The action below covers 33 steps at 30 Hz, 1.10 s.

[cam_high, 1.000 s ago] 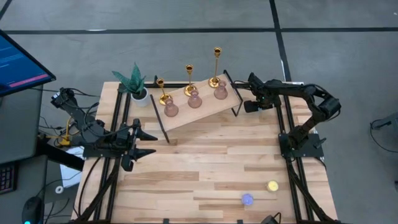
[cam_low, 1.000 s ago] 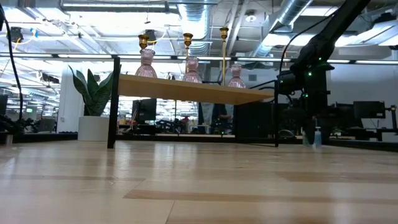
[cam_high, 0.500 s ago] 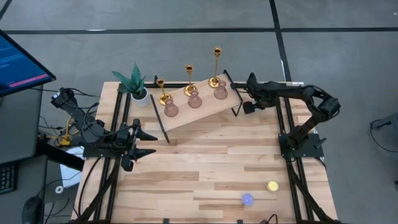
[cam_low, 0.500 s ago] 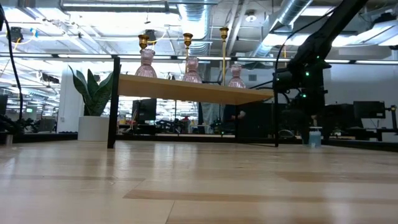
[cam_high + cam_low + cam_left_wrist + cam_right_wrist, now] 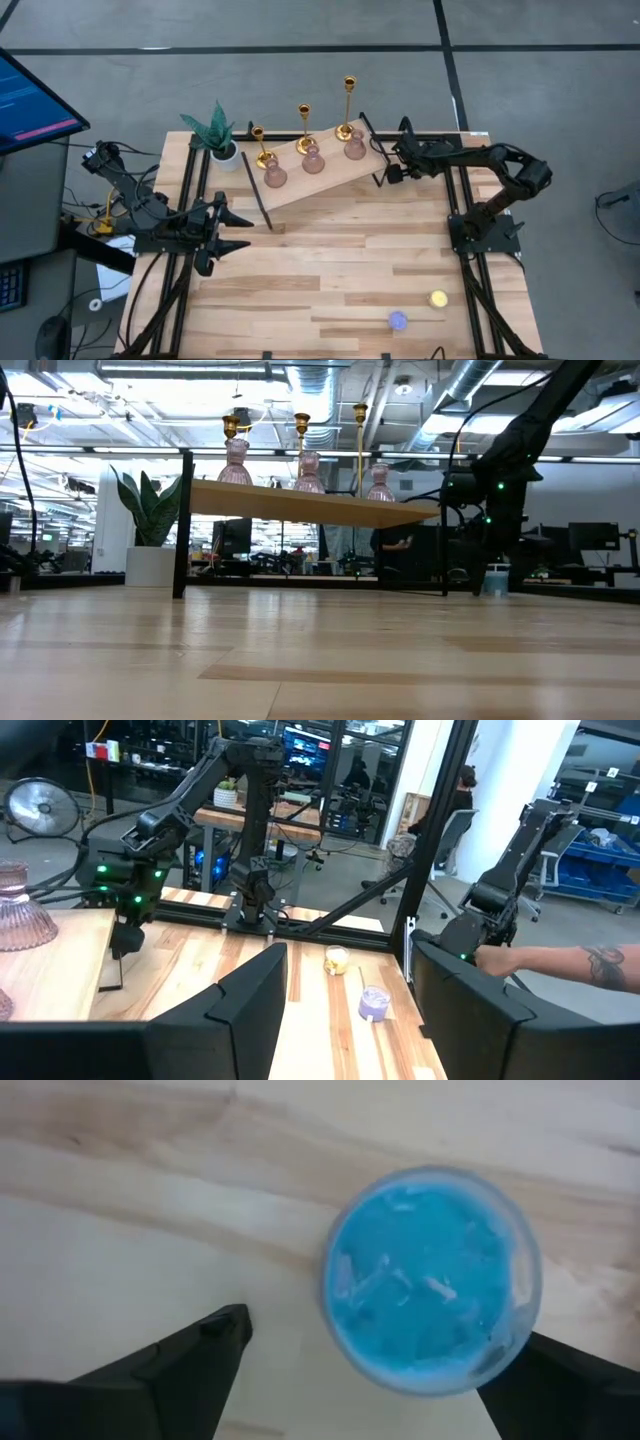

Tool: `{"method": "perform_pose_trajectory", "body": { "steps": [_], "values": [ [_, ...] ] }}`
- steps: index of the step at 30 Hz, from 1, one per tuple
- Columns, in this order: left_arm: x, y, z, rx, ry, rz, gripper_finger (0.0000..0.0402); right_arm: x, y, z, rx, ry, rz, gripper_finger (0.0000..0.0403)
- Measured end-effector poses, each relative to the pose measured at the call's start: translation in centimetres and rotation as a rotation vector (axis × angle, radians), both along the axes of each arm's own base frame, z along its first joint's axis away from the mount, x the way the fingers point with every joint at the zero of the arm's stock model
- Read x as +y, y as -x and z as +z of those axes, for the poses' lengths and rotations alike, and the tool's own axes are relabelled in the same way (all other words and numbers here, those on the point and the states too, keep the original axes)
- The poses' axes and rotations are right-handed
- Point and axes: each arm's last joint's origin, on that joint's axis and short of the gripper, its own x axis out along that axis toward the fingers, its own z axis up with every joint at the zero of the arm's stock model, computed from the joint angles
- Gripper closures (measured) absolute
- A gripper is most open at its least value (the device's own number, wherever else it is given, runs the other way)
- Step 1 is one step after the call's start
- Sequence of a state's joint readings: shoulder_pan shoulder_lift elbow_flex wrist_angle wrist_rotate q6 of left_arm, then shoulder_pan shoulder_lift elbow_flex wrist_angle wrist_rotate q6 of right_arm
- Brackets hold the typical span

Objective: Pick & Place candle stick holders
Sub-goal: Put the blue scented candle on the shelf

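Note:
Three gold candlesticks (image 5: 305, 125) and three pink holders (image 5: 313, 160) stand by their bases on a slanted wooden shelf (image 5: 320, 185) at the table's far side. My right gripper (image 5: 392, 172) points steeply down at the tabletop just off the shelf's right end. It is open, its fingers on either side of a small blue round light (image 5: 430, 1280) that lies flat on the wood (image 5: 495, 582). My left gripper (image 5: 240, 228) waits open and level above the table's left part, holding nothing (image 5: 350, 960). My right gripper comes at the blue round light from above, with one finger well clear of it. The other finger (image 5: 560, 1380) lies right at the light's rim (image 5: 505, 1365), and I cannot tell whether it touches. The light rests flat on the table.
A green potted plant (image 5: 220, 135) stands at the shelf's left end. A yellow light (image 5: 438, 298) and a bluish light (image 5: 398, 320) lie near the table's front right. The shelf's black legs (image 5: 186, 525) stand on the table. A person's forearm (image 5: 560, 960) shows beyond the table.
My right gripper has tipped further downward and sunk a little toward the shelf's right end. In the low view its fingers have opened wider, and the blue light still sits on the table.

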<state>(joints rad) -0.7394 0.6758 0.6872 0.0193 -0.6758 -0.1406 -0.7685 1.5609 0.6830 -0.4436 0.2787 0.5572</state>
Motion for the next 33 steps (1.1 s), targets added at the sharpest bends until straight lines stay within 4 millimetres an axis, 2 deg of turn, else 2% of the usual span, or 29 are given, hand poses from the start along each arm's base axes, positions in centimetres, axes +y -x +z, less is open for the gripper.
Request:
{"method": "perform_pose_trajectory", "body": {
  "steps": [8, 15, 29, 33],
  "values": [
    [0.0, 0.0, 0.0, 0.000, 0.000, 0.002, 0.0187, -1.1, 0.7, 0.4, -0.021, 0.061, -0.055, 0.0062],
    [0.0, 0.0, 0.0, -0.002, 0.002, 0.004, 0.0187, -1.3, 0.4, 0.6, -0.063, 0.082, -0.063, 0.0075],
    [0.0, 0.0, 0.0, -0.002, 0.002, 0.004, 0.0187, -1.2, 0.1, 0.3, -0.054, 0.075, -0.051, 0.0173],
    [0.0, 0.0, 0.0, -0.003, 0.002, 0.004, 0.0187, -1.2, 0.1, 0.3, -0.053, 0.078, -0.052, 0.0185]
  ]
}}
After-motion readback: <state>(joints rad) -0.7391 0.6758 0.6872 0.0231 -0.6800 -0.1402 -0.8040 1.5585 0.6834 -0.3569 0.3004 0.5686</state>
